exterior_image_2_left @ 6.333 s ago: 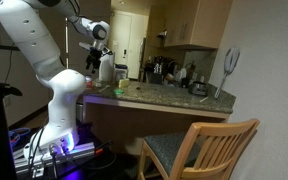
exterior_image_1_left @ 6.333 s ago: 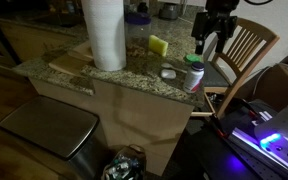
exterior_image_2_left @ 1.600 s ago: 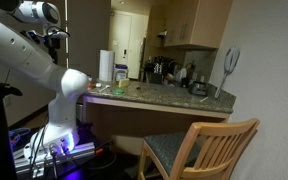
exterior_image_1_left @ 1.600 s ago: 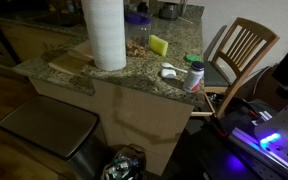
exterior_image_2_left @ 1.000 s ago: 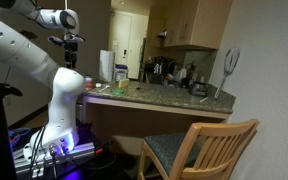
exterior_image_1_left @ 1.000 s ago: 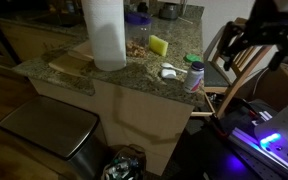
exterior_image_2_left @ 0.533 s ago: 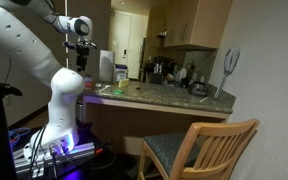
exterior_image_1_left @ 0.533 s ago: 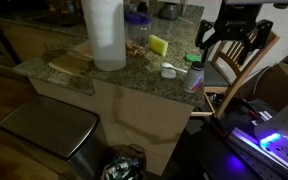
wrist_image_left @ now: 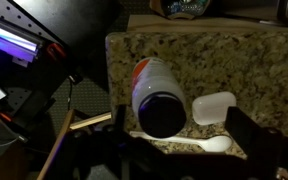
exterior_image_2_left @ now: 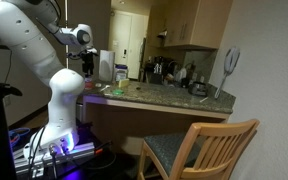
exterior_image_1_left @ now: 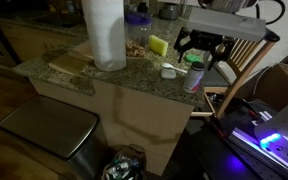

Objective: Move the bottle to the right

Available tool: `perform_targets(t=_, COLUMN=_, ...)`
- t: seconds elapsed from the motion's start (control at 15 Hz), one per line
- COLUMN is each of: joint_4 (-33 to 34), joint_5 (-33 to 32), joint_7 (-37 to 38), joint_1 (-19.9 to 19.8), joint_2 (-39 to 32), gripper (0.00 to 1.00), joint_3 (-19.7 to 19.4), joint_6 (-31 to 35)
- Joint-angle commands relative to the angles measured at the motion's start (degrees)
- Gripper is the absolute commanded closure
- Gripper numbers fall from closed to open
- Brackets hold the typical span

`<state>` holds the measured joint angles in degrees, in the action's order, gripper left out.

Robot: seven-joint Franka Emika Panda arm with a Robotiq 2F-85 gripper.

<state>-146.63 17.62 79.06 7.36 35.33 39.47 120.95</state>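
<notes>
Granite desk (exterior_image_1_left: 114, 78) fills this dim kitchen. One bottle (exterior_image_1_left: 194, 77) stands upright at its near corner, beside one wooden chair (exterior_image_1_left: 246, 45). Just above hangs the hand (exterior_image_1_left: 201, 55), fingers spread wide and empty, likely lining up a top-down grasp. Farther back sit one green disc (exterior_image_1_left: 169, 72), one yellow sponge (exterior_image_1_left: 159, 45) and one paper roll (exterior_image_1_left: 104, 35).

Paper towel roll (exterior_image_1_left: 103, 35) top cut off at the 12 o'clock edge, bottle (wrist_image_left: 154, 88) label blurred and unreadable in wrist view, jar (wrist_image_left: 187, 6) partly hidden by the paper roll, gripper (exterior_image_2_left: 91, 67) in an exterior view too small and dark to read jaw spread.
</notes>
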Motion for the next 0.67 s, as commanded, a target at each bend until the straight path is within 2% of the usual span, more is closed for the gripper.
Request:
perform_targets(t=0.0, joint_4=1.59, joint_5=-3.31, joint_7=5.04, joint_1=1.57, joint_2=-4.90, gripper=0.00, joint_3=-1.19, joint_6=-3.16)
perform_targets(t=0.07, joint_4=1.82, joint_5=-3.85, joint_7=6.14, joint_1=1.93, joint_2=-5.88, gripper=0.00, joint_3=-1.52, joint_6=-4.33)
perform_targets(t=0.13, joint_4=0.27, joint_5=-4.18, joint_7=5.37, joint_1=3.06, joint_2=-4.03, gripper=0.00, joint_3=-2.48, joint_6=-1.36)
perform_targets(t=0.27, joint_4=0.47, joint_5=-4.49, joint_7=6.49, joint_1=3.54, joint_2=-5.14, gripper=0.00, joint_3=-2.69, joint_6=-2.27)
perform_targets(t=0.33, joint_4=0.61, joint_5=-4.77, joint_7=6.84, joint_1=3.63, joint_2=-5.46, gripper=0.25, joint_3=-2.84, joint_6=-2.04)
perform_targets(t=0.4, joint_4=0.65, joint_5=-5.06, joint_7=7.16, joint_1=4.01, joint_2=-5.48, gripper=0.26, joint_3=-3.15, joint_6=-1.63)
perform_targets(t=0.6, joint_4=0.38, joint_5=-5.25, joint_7=8.20, joint_1=5.12, joint_2=-5.75, gripper=0.47, joint_3=-3.92, joint_6=-0.41)
